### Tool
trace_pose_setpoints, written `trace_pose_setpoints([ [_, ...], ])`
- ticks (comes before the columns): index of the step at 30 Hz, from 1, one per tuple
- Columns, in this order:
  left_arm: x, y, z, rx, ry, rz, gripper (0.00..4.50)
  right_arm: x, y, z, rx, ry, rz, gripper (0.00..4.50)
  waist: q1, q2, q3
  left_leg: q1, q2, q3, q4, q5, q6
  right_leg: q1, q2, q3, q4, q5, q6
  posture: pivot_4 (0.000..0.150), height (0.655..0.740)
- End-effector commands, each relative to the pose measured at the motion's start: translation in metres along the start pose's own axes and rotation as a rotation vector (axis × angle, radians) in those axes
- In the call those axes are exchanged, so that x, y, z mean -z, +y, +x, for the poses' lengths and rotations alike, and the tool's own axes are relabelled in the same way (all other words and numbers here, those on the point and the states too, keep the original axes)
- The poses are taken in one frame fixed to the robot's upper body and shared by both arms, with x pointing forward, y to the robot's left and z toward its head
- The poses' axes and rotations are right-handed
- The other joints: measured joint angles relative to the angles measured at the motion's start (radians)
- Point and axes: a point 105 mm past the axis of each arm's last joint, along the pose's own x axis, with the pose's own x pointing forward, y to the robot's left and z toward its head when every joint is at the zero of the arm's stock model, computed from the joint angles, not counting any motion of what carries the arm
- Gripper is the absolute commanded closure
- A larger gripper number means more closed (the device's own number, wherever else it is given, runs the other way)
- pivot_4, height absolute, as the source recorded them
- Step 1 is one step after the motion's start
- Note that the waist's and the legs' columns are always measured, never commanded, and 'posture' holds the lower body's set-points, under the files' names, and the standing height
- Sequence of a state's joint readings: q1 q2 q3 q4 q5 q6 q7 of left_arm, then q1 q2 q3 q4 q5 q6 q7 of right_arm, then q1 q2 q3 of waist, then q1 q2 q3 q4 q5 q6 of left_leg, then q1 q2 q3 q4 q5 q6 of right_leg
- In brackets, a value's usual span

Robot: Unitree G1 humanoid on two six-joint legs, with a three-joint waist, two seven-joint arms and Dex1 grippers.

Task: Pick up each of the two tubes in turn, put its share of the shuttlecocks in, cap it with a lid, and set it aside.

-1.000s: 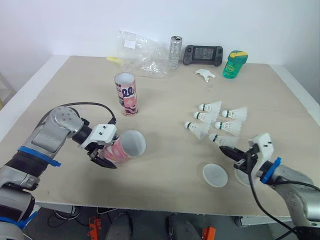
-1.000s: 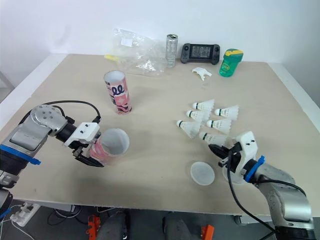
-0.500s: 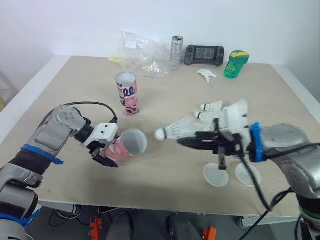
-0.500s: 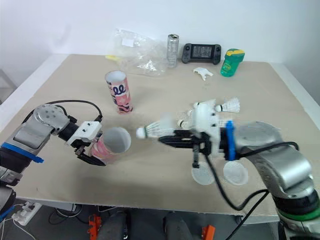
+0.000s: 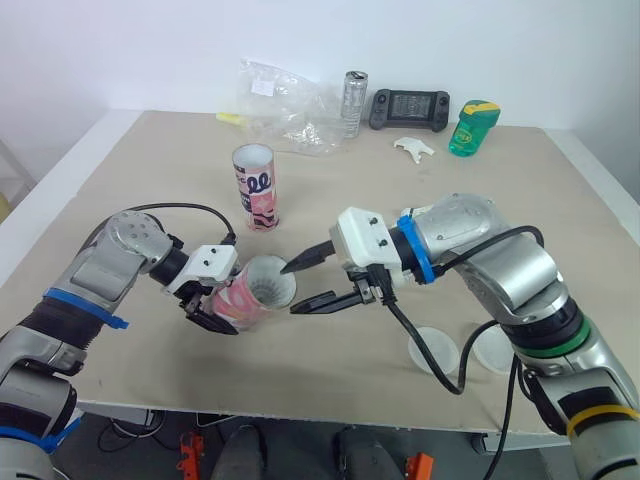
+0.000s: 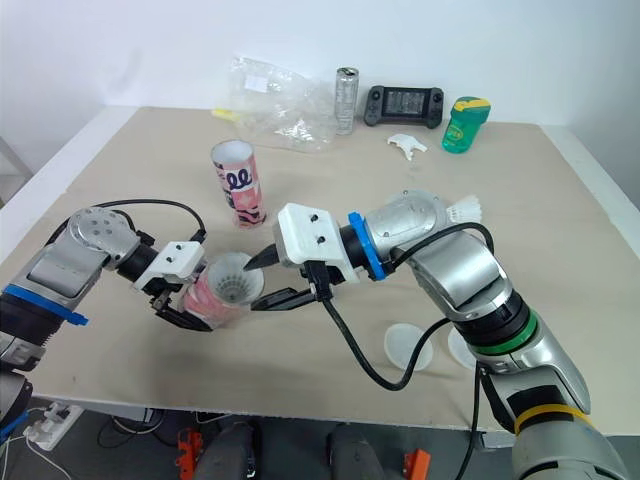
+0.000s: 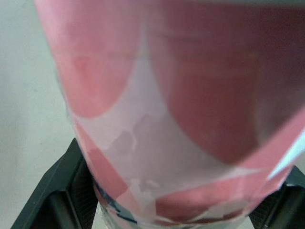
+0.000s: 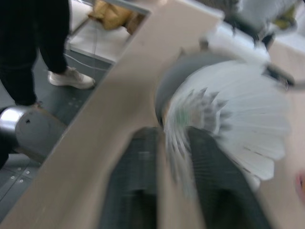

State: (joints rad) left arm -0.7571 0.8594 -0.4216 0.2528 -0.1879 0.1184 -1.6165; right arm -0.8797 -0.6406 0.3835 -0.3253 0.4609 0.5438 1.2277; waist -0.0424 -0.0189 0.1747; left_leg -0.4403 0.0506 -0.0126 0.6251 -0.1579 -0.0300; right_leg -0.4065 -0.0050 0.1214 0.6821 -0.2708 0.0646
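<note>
Pink tube lies tilted near the table's left front, clamped by the left gripper, its mouth facing right. A shuttlecock sits inside that mouth. The right gripper hovers just beside the rim, its fingers partly open, holding nothing.

Pink-and-white patterned tube, white shuttlecock; green bottle, yellow cap; silver can; black console; beige table
</note>
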Motion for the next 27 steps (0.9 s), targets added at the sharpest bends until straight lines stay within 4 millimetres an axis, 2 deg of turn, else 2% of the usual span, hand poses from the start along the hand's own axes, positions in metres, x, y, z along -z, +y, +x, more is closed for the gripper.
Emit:
trace_pose_setpoints([
  [1, 0.004, -0.004, 0.001, 0.002, 0.016, -0.020, 0.84, -0.030, -0.002, -0.016, 0.013, -0.125, -0.009, 1.03, 0.000, 0.000, 0.000, 0.000, 0.000, 0.000, 0.000, 0.000, 0.000, 0.000, 0.000, 0.000, 0.000, 0.000, 0.000, 0.150, 0.7394],
  [2, 0.005, -0.005, 0.001, 0.001, 0.015, -0.023, 0.84, -0.031, -0.004, -0.026, 0.048, -0.152, 0.025, 0.52, 0.000, 0.000, 0.000, 0.000, 0.000, 0.000, 0.000, 0.000, 0.000, 0.000, 0.000, 0.000, 0.000, 0.000, 0.000, 0.150, 0.7394],
  [4, 0.008, -0.007, 0.001, -0.004, 0.012, -0.030, 0.84, -0.020, -0.014, -0.049, 0.204, -0.167, 0.110, 0.52, 0.000, 0.000, 0.000, 0.000, 0.000, -0.001, -0.001, 0.000, 0.000, 0.000, 0.000, -0.001, 0.000, 0.000, 0.000, 0.150, 0.7394],
  [6, 0.010, -0.009, 0.001, -0.007, 0.011, -0.033, 0.84, -0.011, -0.019, -0.062, 0.302, -0.164, 0.164, 0.52, 0.000, -0.002, -0.001, 0.000, 0.000, -0.001, -0.001, 0.000, 0.000, 0.001, 0.000, -0.001, 0.000, -0.001, 0.000, 0.150, 0.7394],
  [8, 0.012, -0.011, 0.001, -0.012, 0.011, -0.037, 0.84, 0.009, -0.020, -0.080, 0.463, -0.152, 0.222, 0.52, -0.002, -0.003, -0.001, 0.000, 0.000, 0.000, -0.002, 0.000, 0.000, 0.000, 0.000, 0.000, 0.000, -0.001, -0.001, 0.150, 0.7394],
  [10, 0.016, -0.014, 0.000, -0.017, 0.013, -0.047, 0.84, 0.037, -0.008, -0.108, 0.668, -0.160, 0.324, 0.52, 0.000, -0.004, -0.002, 0.001, 0.000, 0.000, -0.004, 0.000, 0.000, 0.000, 0.000, -0.001, 0.000, -0.001, 0.000, 0.150, 0.7394],
  [12, 0.018, -0.016, 0.000, -0.020, 0.012, -0.053, 0.84, 0.054, 0.012, -0.123, 0.767, -0.143, 0.389, 0.52, 0.002, -0.004, -0.002, 0.000, 0.000, -0.004, -0.005, 0.000, 0.000, 0.002, 0.002, -0.001, 0.000, -0.003, 0.003, 0.150, 0.7394],
  [16, 0.021, -0.017, 0.001, -0.022, 0.015, -0.059, 0.84, 0.077, 0.033, -0.133, 0.855, -0.099, 0.499, 0.52, -0.009, 0.004, -0.004, 0.001, -0.001, -0.003, -0.007, -0.001, 0.000, 0.001, 0.002, 0.000, 0.000, -0.004, 0.003, 0.150, 0.7394],
  [19, 0.021, -0.014, 0.004, -0.017, 0.020, -0.051, 0.84, 0.102, 0.044, -0.130, 0.875, -0.037, 0.576, 0.52, -0.010, 0.003, -0.004, 0.003, 0.000, -0.004, -0.006, 0.000, 0.001, 0.002, 0.004, 0.000, 0.001, -0.002, 0.002, 0.150, 0.7394],
  [20, 0.021, -0.013, 0.004, -0.017, 0.021, -0.048, 0.84, 0.109, 0.043, -0.129, 0.889, -0.032, 0.600, 0.52, -0.010, 0.004, -0.004, 0.004, 0.000, -0.004, -0.006, 0.000, 0.001, 0.002, 0.004, 0.000, 0.001, -0.003, -0.002, 0.150, 0.7394],
  [24, 0.020, -0.009, 0.005, -0.020, 0.025, -0.041, 0.84, 0.125, 0.036, -0.125, 0.910, -0.017, 0.632, 0.52, -0.010, 0.004, -0.004, 0.004, 0.000, -0.001, -0.003, 0.001, 0.002, 0.002, 0.002, 0.002, 0.001, 0.001, -0.001, 0.150, 0.7394],
  [27, 0.019, -0.007, 0.005, -0.021, 0.024, -0.035, 0.84, 0.146, 0.030, -0.121, 0.932, 0.054, 0.657, 0.52, -0.009, 0.003, -0.004, 0.004, -0.001, 0.001, -0.001, 0.001, 0.002, 0.002, 0.001, 0.003, 0.000, 0.002, 0.000, 0.150, 0.7394],
])
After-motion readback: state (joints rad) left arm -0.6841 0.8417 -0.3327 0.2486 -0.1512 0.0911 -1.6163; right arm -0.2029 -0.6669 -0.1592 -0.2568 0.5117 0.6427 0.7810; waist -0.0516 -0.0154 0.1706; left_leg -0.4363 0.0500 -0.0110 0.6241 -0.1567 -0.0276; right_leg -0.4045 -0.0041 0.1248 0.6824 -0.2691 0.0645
